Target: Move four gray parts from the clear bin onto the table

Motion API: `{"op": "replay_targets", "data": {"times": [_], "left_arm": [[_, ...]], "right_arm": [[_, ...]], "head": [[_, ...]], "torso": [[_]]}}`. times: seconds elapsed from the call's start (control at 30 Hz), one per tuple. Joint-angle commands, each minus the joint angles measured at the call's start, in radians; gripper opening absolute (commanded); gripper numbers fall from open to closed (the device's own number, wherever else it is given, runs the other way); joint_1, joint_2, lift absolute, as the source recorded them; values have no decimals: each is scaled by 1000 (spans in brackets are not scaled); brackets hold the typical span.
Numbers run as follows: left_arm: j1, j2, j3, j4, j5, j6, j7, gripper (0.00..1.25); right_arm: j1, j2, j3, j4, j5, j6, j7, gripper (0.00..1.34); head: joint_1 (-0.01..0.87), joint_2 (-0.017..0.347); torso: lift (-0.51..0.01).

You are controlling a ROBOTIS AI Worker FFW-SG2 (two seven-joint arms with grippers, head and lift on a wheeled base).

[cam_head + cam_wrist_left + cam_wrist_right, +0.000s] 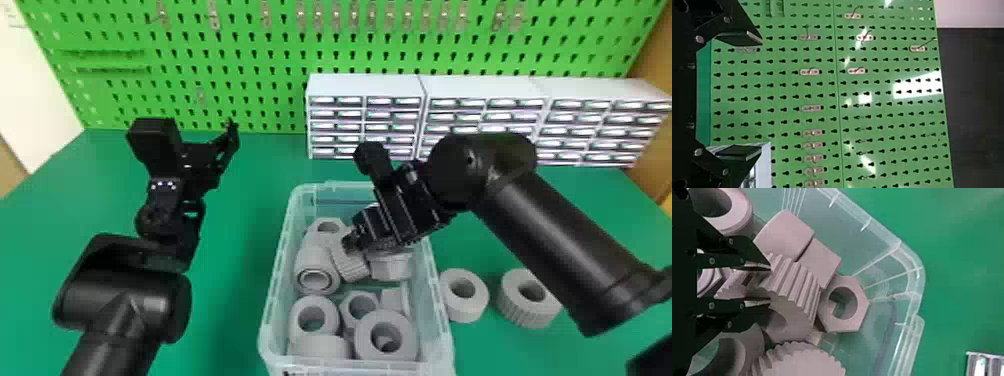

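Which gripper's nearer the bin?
Right. The right gripper is down inside the bin, at a ridged gray part. The left gripper is outside, off to the bin's left.

The robot's left arm rises from the bottom edge of the head view, its wrist upright and its left gripper pointed forward, jaws spread wide. The right arm slants in from the right edge toward the middle, bent at a rounded joint, with the right gripper angled downward and toward the robot's left, lower than its counterpart.
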Motion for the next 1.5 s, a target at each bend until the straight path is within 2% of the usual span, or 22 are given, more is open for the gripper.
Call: {"op": "replay_targets", "data": {"times": [0.0, 0.27, 0.4, 0.53, 1.2, 1.37, 1.47], "left_arm": [[-1, 0, 0, 2, 4, 1, 0, 953], [-1, 0, -3, 2, 6, -1, 0, 953], [-3, 0, -3, 2, 7, 1, 0, 953], [-3, 0, -3, 2, 7, -1, 0, 953], [-6, 0, -5, 2, 20, -1, 0, 953], [-4, 0, -5, 2, 20, -2, 0, 953], [-1, 0, 0, 2, 20, -2, 0, 953]], "right_arm": [[4, 0, 8, 45, -19, -19, 0, 506], [7, -2, 13, 71, -18, -30, 0, 654], [2, 1, 11, 91, -16, -31, 0, 773], [2, 3, 20, 101, -25, -34, 0, 812], [-12, 10, 59, 133, -45, -51, 0, 807], [-12, 10, 59, 133, -39, -45, 0, 709], [-12, 9, 59, 133, -37, -43, 0, 581]], "head": [[693, 72], [693, 72], [693, 72], [693, 72], [693, 72], [693, 72], [693, 72]], "torso": [[-52], [-52], [-52], [-52], [-52], [-52], [-52]]}}
